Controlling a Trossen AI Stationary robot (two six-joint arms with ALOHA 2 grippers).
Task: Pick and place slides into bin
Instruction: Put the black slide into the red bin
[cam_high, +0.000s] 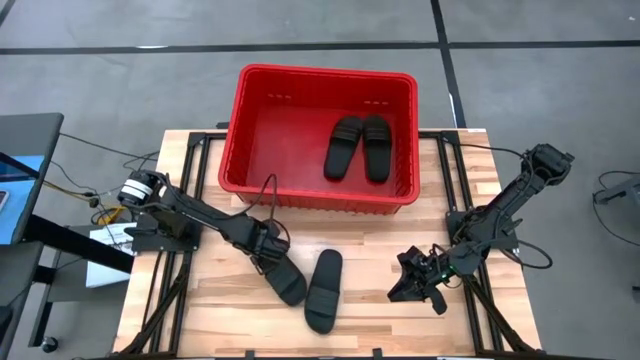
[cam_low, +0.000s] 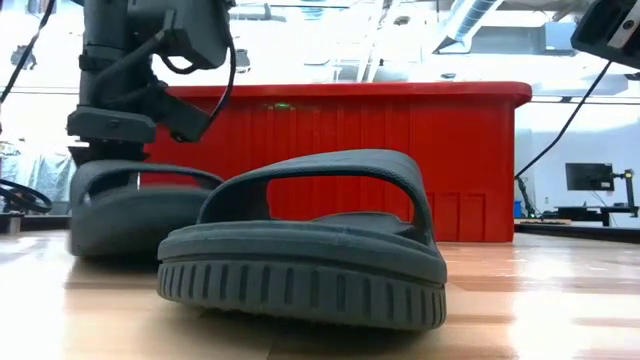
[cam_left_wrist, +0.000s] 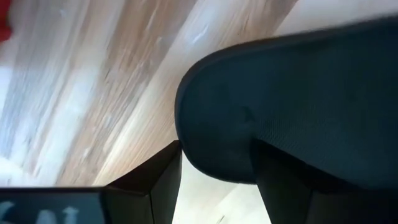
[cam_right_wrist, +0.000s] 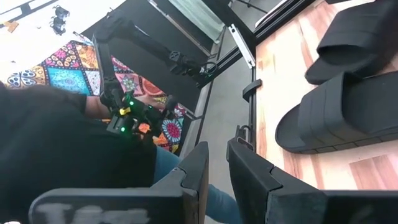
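Four black slides are showing in all. Two slides are lying side by side inside the red bin, toward its right half. The other two are resting on the wooden worktop in front of the bin: one slide is lying free near the middle, and another slide is sitting just left of it. The left gripper is standing over that slide with its fingers partly open around the slide's end. The right gripper is waiting near the worktop's right front, its fingers standing only slightly apart and holding nothing.
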